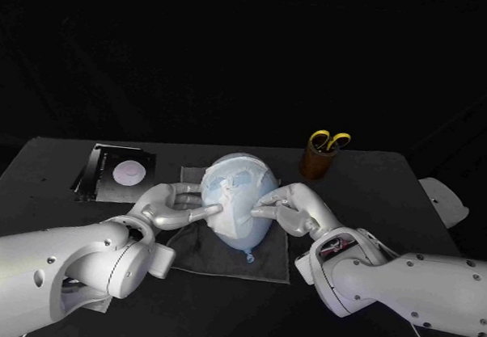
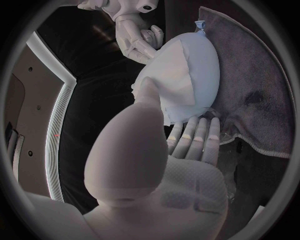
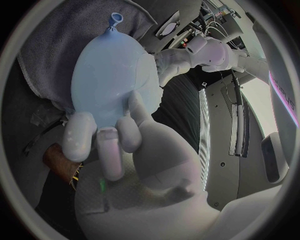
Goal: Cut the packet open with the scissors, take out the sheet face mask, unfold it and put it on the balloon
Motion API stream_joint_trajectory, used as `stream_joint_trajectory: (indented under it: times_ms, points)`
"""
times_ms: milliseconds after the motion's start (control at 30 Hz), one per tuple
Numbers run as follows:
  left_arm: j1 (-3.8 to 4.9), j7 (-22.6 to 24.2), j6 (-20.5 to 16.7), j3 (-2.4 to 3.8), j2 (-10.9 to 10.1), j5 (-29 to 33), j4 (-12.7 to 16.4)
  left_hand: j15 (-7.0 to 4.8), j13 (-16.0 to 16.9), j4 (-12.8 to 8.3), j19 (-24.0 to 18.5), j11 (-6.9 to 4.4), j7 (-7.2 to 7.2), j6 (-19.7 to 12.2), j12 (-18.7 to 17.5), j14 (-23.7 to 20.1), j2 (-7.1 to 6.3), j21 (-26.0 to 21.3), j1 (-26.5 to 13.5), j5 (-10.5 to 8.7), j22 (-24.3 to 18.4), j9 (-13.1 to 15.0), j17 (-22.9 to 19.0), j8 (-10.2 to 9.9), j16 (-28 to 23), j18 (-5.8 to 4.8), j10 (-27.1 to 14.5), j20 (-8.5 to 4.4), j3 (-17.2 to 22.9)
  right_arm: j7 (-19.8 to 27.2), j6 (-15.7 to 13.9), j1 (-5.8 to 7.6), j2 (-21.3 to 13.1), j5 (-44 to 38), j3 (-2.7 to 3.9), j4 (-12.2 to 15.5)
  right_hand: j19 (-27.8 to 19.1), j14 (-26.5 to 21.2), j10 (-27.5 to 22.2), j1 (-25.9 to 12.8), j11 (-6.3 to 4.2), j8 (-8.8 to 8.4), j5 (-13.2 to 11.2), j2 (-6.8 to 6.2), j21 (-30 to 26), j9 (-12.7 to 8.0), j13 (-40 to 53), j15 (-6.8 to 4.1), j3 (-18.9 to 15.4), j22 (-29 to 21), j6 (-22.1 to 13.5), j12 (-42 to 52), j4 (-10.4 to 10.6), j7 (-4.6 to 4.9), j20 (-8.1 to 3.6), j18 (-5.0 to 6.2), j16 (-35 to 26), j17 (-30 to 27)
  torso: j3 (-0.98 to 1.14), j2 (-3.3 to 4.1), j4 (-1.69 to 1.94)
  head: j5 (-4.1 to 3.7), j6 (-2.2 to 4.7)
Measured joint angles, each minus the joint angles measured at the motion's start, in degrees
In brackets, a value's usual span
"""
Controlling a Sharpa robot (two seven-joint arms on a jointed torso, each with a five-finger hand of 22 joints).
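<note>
Balloon (image 1: 241, 229) rests on grey cloth (image 1: 205, 259) atop black table (image 1: 388, 184), left hand (image 1: 175, 206) and right hand (image 1: 294, 209) grasping it.

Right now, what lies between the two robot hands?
The balloon, sheet mask draped over it, lies on the grey cloth; left robot hand and right robot hand touch its sides. Head view shows it.

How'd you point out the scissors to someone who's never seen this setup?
On the black table, look past the grey cloth and balloon toward the far right. A brown cup stands there; the scissors stick out of it, the only thing with yellow handles.
</note>
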Motion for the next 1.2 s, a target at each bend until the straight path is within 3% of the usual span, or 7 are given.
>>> stream_joint_trajectory:
  times_ms: [733,1200]
  points:
    - [0.03,0.13,0.18,0.03,0.09,0.08,-0.4,0.0,0.05,0.0,0.21,0.19,-0.01,0.0,0.05,0.0,0.0,0.0,0.0,0.0,0.02,-0.01,-0.06,0.0,-0.25,0.0,0.2,0.21,0.0,1.1,0.11,-0.06,-7.11,-0.61,-0.03,5.59,0.12,-0.4,-0.03,1.4,0.0,0.22,0.24,-0.97,0.58,0.08,-2.05,0.42,1.59,0.75,0.19,-0.16,-0.2,0.18,-0.12,-0.67,-0.05,-0.02,0.02,-0.01,-0.02,-0.29,-0.07]
    - [0.01,0.14,0.35,0.01,0.22,0.07,-0.67,0.0,0.04,0.0,0.21,0.19,-0.01,0.0,-0.17,0.0,0.0,0.0,0.0,0.0,-0.07,0.0,-0.15,0.0,-0.49,0.0,0.2,0.21,0.0,0.31,0.16,0.28,-10.04,-0.65,-0.03,5.91,0.3,-0.4,-0.32,1.41,0.3,0.42,0.22,-0.97,1.02,0.08,-2.44,0.42,1.63,1.4,0.32,-0.16,-0.23,0.31,-0.29,-0.38,0.0,-0.01,0.03,-0.01,-0.03,-0.51,-0.08]
